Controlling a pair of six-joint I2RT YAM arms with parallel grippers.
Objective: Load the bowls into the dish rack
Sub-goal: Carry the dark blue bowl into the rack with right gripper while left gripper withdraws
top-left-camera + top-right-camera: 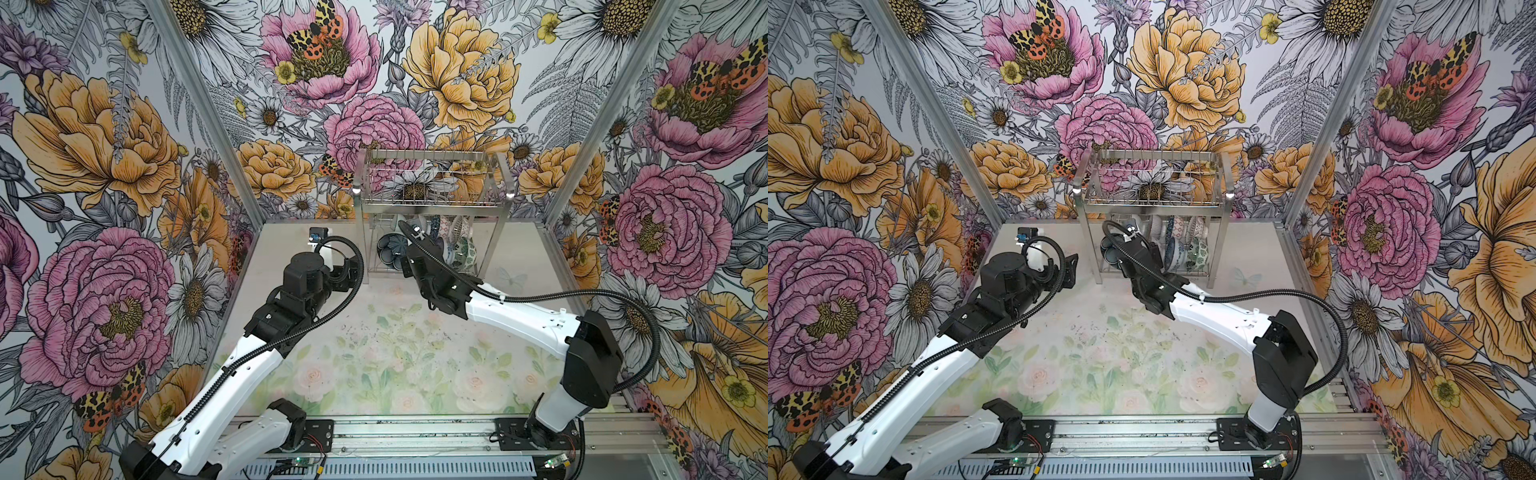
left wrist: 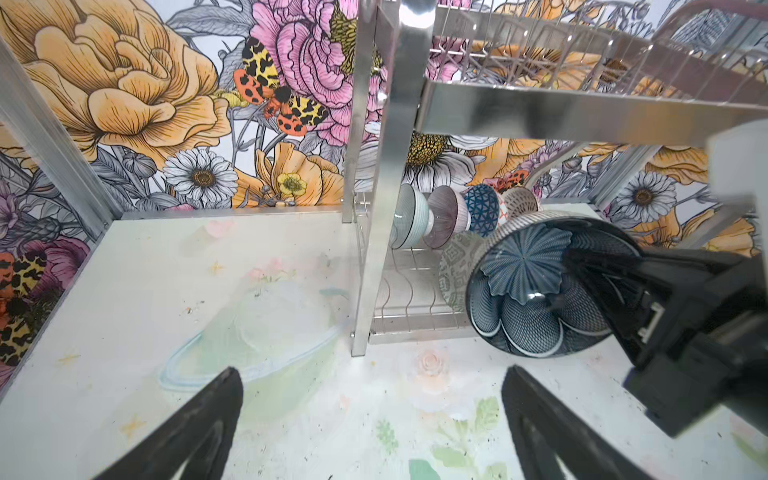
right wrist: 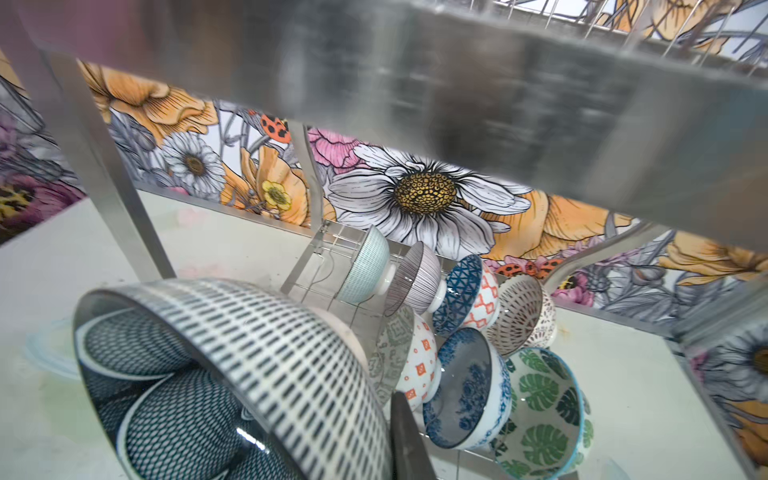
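Note:
The dish rack (image 1: 432,200) (image 1: 1150,206) stands at the back of the table. Several bowls stand on edge in its lower tier, among them a pale celadon bowl (image 3: 365,266), a blue floral bowl (image 3: 469,386) and a green leaf bowl (image 3: 544,411). A dark petal bowl (image 2: 528,286) (image 3: 232,353) (image 1: 390,247) is tipped on its side at the tier's front left. My right gripper (image 2: 575,264) (image 3: 386,436) is shut on its rim, one finger inside and one outside. My left gripper (image 2: 372,374) (image 1: 349,270) hovers open and empty over the table, just left of the rack's front left leg (image 2: 386,208).
A small blue-and-black camera (image 1: 318,236) sits on my left arm's wrist. The rack's top basket (image 1: 432,174) overhangs the lower tier. Aluminium frame posts and flowered walls close in the sides and back.

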